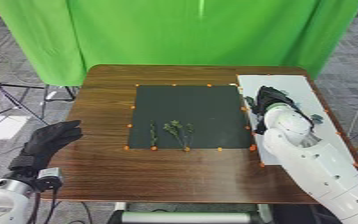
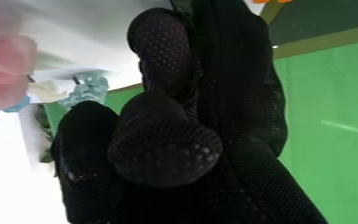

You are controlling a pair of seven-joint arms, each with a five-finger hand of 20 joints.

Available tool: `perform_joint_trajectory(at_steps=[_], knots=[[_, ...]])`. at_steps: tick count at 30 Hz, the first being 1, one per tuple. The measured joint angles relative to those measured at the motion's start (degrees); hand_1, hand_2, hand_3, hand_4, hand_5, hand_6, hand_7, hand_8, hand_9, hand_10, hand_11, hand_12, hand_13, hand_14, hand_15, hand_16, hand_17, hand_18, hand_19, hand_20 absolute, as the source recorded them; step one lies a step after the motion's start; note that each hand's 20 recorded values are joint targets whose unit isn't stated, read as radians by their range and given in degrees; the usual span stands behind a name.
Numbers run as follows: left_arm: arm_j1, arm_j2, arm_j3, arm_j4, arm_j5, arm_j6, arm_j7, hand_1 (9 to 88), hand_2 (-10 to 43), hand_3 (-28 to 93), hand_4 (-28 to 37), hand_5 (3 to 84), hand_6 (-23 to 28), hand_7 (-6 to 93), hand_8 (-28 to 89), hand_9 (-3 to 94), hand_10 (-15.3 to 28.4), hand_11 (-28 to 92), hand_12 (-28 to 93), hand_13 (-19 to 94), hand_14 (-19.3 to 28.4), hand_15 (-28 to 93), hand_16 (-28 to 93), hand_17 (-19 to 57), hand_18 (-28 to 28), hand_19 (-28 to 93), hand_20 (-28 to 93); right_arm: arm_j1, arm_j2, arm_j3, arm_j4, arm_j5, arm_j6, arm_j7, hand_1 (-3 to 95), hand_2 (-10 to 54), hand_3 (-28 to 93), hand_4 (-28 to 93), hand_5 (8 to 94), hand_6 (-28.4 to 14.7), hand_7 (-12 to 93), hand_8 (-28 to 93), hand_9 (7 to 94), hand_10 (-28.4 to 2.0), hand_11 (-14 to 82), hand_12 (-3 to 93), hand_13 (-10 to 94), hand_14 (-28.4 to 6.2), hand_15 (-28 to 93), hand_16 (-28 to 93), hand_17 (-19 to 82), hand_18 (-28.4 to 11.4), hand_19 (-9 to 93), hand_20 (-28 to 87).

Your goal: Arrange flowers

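Head view: our right hand (image 1: 270,96) is over the white sheet (image 1: 273,80); its grip, we cannot tell.
Left hand (image 1: 55,138): fingers relaxed and apart from the sprigs.
Sprigs (image 1: 175,128): lying on the dark mat (image 1: 193,102).
Right wrist view: pink bloom (image 2: 3,70) and blue bloom (image 2: 88,89) near our hand.
Risk: a low sweep could scatter blooms; squeezing too hard could crush petals.

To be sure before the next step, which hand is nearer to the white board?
Right. The right hand is over the white board; the left hand is at the left edge of the table, beyond the dark mat.
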Motion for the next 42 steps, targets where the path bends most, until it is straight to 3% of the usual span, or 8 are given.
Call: perform_joint_trajectory(at_steps=[4,10,15,29,35,42], knots=[[0.0,-0.02,0.0,0.01,0.01,-0.07,-0.05,26.3,-2.4,62,-17.9,46.5,5.3,12.5,-5,44.6,14.0,22,15,34,18.9,22,5,1.9,15.9,13,19,-0.1,-0.3,0.4,-0.5,1.9,0.0,-0.1,90.6,-9.5,-12,38,66.0,-5.4,44,24,86.3,-12.0,33.5,48.1,94,0.0,59,30,71,-6.5,93,45],[0.0,-0.08,-0.03,0.01,0.03,-0.18,-0.14,26.4,-2.4,62,-17.8,46.5,5.4,12.4,-5,44.7,14.0,22,15,34,18.9,22,5,1.9,15.9,13,19,-0.5,0.0,0.7,-0.6,6.3,5.0,-0.7,90.3,-9.5,-11,42,65.2,-6.7,49,20,85.8,-13.9,35.8,48.8,94,0.2,60,30,72,-6.4,93,48],[0.0,-0.12,-0.15,0.0,0.03,-0.21,-0.25,26.4,-2.3,62,-17.7,46.5,5.4,12.4,-5,44.7,13.9,22,15,34,18.9,22,4,1.9,15.8,13,19,-2.1,1.1,0.5,-1.0,6.4,10.4,-1.5,92.8,-9.5,-19,48,64.8,-6.9,52,17,86.1,-13.9,36.4,48.5,94,0.3,62,29,73,-6.2,93,49],[0.1,-0.21,-0.35,-0.04,-0.01,-0.38,-0.78,26.5,-1.9,62,-17.2,46.4,5.3,12.4,-5,44.6,13.9,22,15,34,18.8,22,4,1.9,15.8,13,19,-2.4,3.4,2.3,-6.7,8.5,14.3,-2.6,94.3,-9.5,-25,54,65.6,-7.1,52,17,86.9,-13.2,36.4,47.5,94,0.5,63,27,74,-5.3,93,47],[0.4,-0.21,-0.97,-0.14,-0.01,-0.63,-1.08,26.3,-1.9,62,-17.1,46.4,5.4,12.4,-5,44.5,14.0,22,15,34,18.9,22,5,1.9,15.8,13,19,-3.1,3.1,6.7,-10.4,26.2,15.1,-1.7,94.6,-9.5,-24,53,66.8,-8.0,50,18,87.7,-13.1,36.7,45.7,94,-0.2,63,25,76,-3.9,93,41],[0.9,-0.3,-1.42,-0.31,-0.03,-0.93,-1.23,26.3,-1.8,61,-17.1,46.1,5.3,12.1,-5,44.0,14.0,22,15,34,18.9,22,5,1.8,15.8,13,19,-3.8,2.5,10.3,-10.6,44.0,15.1,-0.2,94.6,-9.5,-23,53,67.3,-8.2,50,18,88.1,-13.6,36.3,44.7,94,-0.4,63,23,77,-2.9,92,38]])
